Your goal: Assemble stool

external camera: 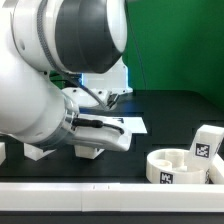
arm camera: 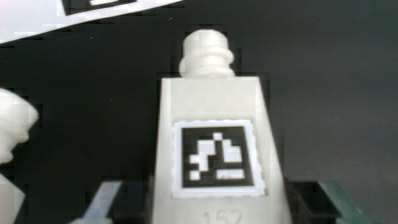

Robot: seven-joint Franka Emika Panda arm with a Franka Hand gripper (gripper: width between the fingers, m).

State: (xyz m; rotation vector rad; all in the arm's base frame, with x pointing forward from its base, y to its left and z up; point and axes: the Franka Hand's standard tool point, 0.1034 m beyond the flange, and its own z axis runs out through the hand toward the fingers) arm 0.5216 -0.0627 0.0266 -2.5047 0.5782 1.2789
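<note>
White plastic block leg (arm camera: 217, 120), tagged, peg-tipped: sits between the jaws of the gripper (arm camera: 222, 208); clamped or loose, cannot tell.

The wrist view showed the fingers (arm camera: 111, 203) only as slivers at its edge, which also cropped the leg (arm camera: 214, 110) between them. In the exterior view the arm (external camera: 40, 90) hid them, and the edge cut the seat (external camera: 180, 166).

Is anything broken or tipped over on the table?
Nothing looks broken or spilled. The leg sits straight between the fingers, and its peg is whole. The only odd thing is that another leg in the round seat stands a bit tilted.
</note>
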